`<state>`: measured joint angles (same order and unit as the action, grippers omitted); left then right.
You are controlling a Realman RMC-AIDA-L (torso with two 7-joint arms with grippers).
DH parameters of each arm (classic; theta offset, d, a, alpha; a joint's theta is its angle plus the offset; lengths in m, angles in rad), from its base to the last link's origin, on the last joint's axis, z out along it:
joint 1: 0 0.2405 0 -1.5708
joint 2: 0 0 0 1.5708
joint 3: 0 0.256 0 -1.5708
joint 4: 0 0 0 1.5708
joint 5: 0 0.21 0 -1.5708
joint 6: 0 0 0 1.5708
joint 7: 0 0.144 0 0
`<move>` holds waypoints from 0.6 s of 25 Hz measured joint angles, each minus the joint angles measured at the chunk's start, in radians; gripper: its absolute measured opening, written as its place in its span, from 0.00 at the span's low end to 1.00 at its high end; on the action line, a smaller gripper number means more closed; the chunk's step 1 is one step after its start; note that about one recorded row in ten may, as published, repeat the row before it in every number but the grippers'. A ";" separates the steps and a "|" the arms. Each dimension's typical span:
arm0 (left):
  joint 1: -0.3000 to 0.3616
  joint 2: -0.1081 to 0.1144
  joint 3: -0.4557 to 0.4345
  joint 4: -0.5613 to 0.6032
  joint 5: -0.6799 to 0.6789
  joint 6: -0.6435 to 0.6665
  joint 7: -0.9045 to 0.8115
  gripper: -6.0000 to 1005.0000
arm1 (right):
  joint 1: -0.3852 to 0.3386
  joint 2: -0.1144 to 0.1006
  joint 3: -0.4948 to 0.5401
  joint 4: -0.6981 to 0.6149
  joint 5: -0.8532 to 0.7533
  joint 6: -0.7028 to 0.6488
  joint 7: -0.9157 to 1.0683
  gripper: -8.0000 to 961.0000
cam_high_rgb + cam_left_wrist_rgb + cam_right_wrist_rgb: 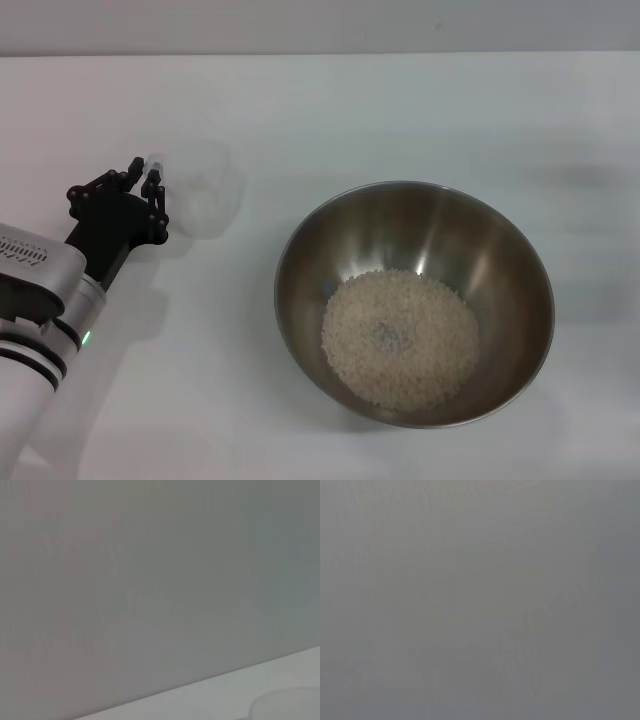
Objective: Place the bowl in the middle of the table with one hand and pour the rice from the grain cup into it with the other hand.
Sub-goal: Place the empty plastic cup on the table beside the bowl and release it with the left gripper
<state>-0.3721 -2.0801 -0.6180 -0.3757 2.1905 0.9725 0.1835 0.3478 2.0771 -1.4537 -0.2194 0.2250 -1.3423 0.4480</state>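
Bowl: the steel bowl [414, 303] sits on the white table [420, 110], a little right of centre in the head view, upright and steady.
Rice: the rice [400, 340] lies in a loose heap in the bottom of the bowl; no stray grains show on the table around it.
Cup: the clear grain cup [205, 187] stands on the table to the left of the bowl, well apart from it, and looks empty. Its rim shows faintly at a corner of the left wrist view [290, 705].
Left gripper: the left gripper [147, 179] is at the cup's handle side, fingers narrow and close together. Whether they grip the handle or have just let go cannot be told.
Right gripper: not in view in any picture; its wrist camera shows only plain grey.
Task state: judged all but complete, with the pour done and the cup set down.
Risk 1: if the fingers are still on the handle, pulling the arm back would drag or tip the light cup.
Risk 2: a sideways sweep toward the bowl could knock its rim and scatter rice.
Risk 3: the cup is nearly see-through against the white surface, so contact is easy to misjudge.
Advice: open fully, then back straight away from the cup.
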 joint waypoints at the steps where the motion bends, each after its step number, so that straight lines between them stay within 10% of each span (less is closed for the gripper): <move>1: 0.000 0.000 0.000 0.000 0.000 0.000 0.000 0.07 | 0.000 0.000 0.000 0.000 -0.001 0.000 0.000 0.52; 15: 0.058 0.005 0.000 0.002 0.006 0.036 -0.027 0.17 | 0.010 -0.002 0.000 -0.002 -0.004 0.006 0.000 0.52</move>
<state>-0.3137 -2.0756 -0.6179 -0.3742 2.1967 1.0087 0.1560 0.3582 2.0747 -1.4538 -0.2213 0.2208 -1.3359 0.4479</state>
